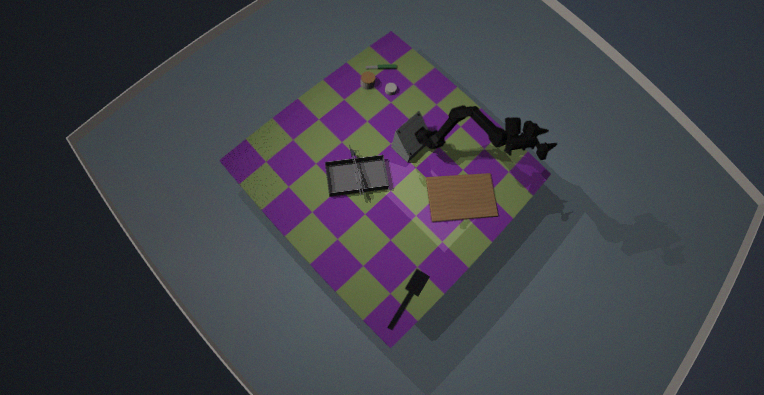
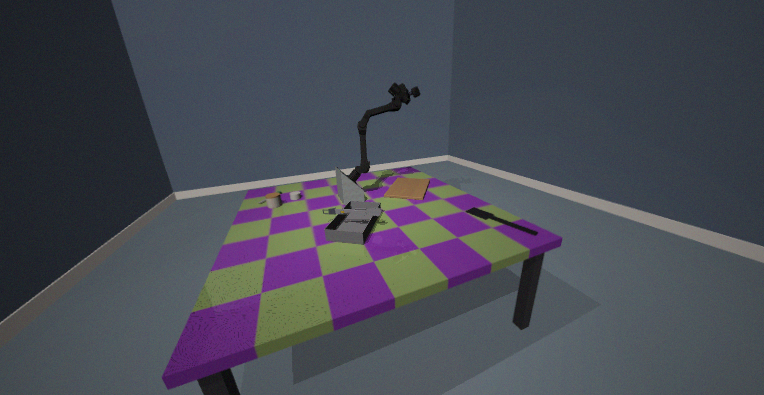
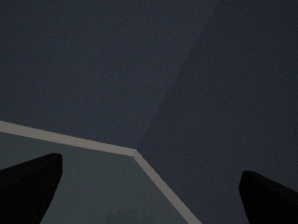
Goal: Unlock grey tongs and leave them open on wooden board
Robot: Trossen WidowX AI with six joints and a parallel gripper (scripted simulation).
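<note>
The grey tongs (image 1: 359,174) (image 2: 331,211) lie shut across the dark roasting tin (image 1: 342,177) (image 2: 344,235) near the middle of the checked table. The wooden board (image 1: 462,197) (image 2: 408,188) lies flat to the right of the tin, with nothing on it. My gripper (image 1: 548,140) (image 2: 412,92) (image 3: 153,172) is open and empty. It is raised high above the table's far edge, behind the board and far from the tongs. It points outward, so the wrist view shows only the wall, the floor and the two dark fingertips.
A grey slanted block (image 1: 410,135) (image 2: 347,184) stands by the arm's base, between tin and board. A black spatula (image 1: 408,298) (image 2: 499,220) lies near the front right edge. An orange-topped can (image 1: 368,79) (image 2: 273,198), a white cup (image 1: 390,88) (image 2: 295,195) and a green-handled tool (image 1: 382,66) sit at the far corner.
</note>
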